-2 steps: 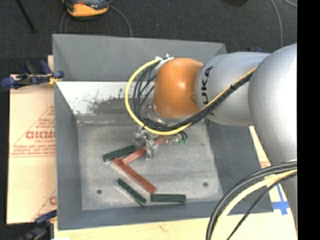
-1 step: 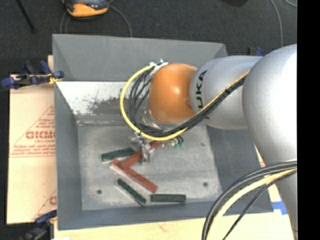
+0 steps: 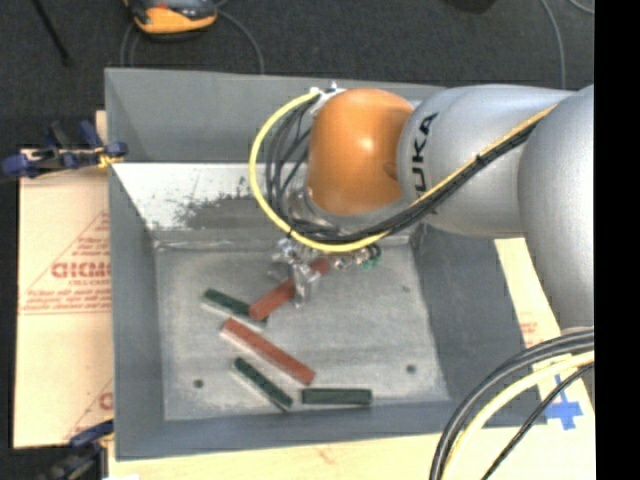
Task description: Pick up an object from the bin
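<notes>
My gripper [image 3: 297, 280] hangs under the orange wrist cover, low over the middle of the bin floor. A short red-brown bar [image 3: 268, 306] lies slanted right at its tip, its upper end hidden beneath the gripper. Just left of that lies a small dark green bar [image 3: 227, 301]. A longer red-brown bar with a pale edge [image 3: 266, 351] lies diagonally below them.
Two more dark green bars lie near the bin's front wall, one slanted [image 3: 263, 384] and one flat along the wall [image 3: 336, 397]. The arm and its cables cover the back right of the bin.
</notes>
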